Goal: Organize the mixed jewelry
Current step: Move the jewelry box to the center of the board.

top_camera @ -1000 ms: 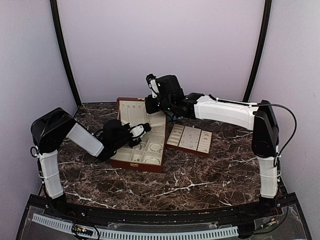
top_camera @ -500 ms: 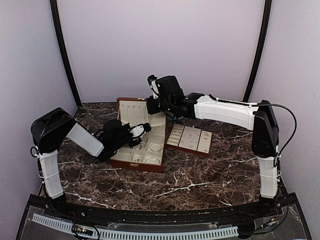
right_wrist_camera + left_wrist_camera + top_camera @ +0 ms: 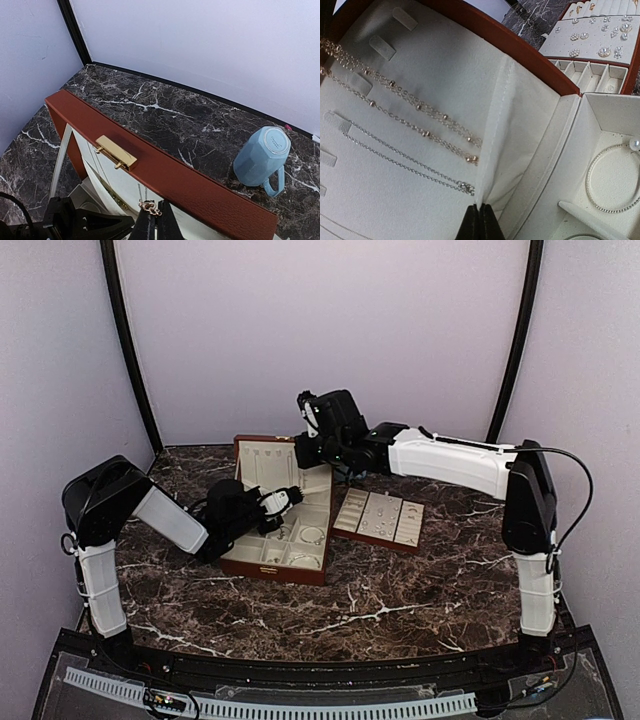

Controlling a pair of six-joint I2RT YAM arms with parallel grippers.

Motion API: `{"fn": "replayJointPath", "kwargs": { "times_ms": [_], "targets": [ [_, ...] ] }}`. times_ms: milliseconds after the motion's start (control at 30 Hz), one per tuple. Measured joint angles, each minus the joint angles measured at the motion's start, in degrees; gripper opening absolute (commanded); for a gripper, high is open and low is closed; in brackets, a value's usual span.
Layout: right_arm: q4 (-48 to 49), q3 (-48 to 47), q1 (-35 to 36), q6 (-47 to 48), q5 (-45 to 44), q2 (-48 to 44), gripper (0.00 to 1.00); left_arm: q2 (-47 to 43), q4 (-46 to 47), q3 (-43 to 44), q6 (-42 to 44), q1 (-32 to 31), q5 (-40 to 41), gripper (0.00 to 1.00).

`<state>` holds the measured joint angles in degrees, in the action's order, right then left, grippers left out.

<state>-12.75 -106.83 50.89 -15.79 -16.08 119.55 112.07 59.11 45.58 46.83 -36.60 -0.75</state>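
**Both grippers shut at the lid of the open jewelry box**

The left gripper reaches in from the tabletop's left edge. Its jaws are closed together, most likely on something thin, and the tips rest at the fold where the cream lining of the lid meets the box body. The right gripper reaches across from the right edge to the top rim of the lid. Its jaws are also pressed shut, and a small gold clasp piece sits right at their tips. Whether that piece is actually pinched cannot be told.

The dark marble tabletop carries a reddish-brown wooden box left of its centre. The lid stands upright on the far side, with a brass catch on its outer face. Just beside the box, toward the right edge, lies a flat cream-lined tray. A light-blue mug stands upside down behind the lid, near the far edge.

The mixed jewelry is spread over three places. Pale studs and clusters sit in rows on the tray. Two gold beaded chains and a fine silver chain lie across the lid lining, the silver one ending just beside the left fingertips. A thin silvery bangle lies flat in a box compartment.
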Motion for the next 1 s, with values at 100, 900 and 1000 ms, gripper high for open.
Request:
{"fn": "replayJointPath", "kwargs": {
  "times_ms": [100, 900, 1000],
  "targets": [
    [-0.9, -0.8, -0.1, -0.4, 0.0, 0.4, 0.00, 0.0, 0.0, 0.0, 0.1, 0.0, 0.2, 0.00],
    [-3.5, -2.5, -0.8, -1.7, 1.5, 3.1, 0.00, 0.0, 1.3, -0.8, 0.2, -1.6, 2.1, 0.00],
    [-3.9, -2.5, -0.8, -2.1, 1.1, 3.1, 0.00, 0.0, 1.8, -1.2, 0.1, -2.2, 2.8, 0.00]
  ]
}}
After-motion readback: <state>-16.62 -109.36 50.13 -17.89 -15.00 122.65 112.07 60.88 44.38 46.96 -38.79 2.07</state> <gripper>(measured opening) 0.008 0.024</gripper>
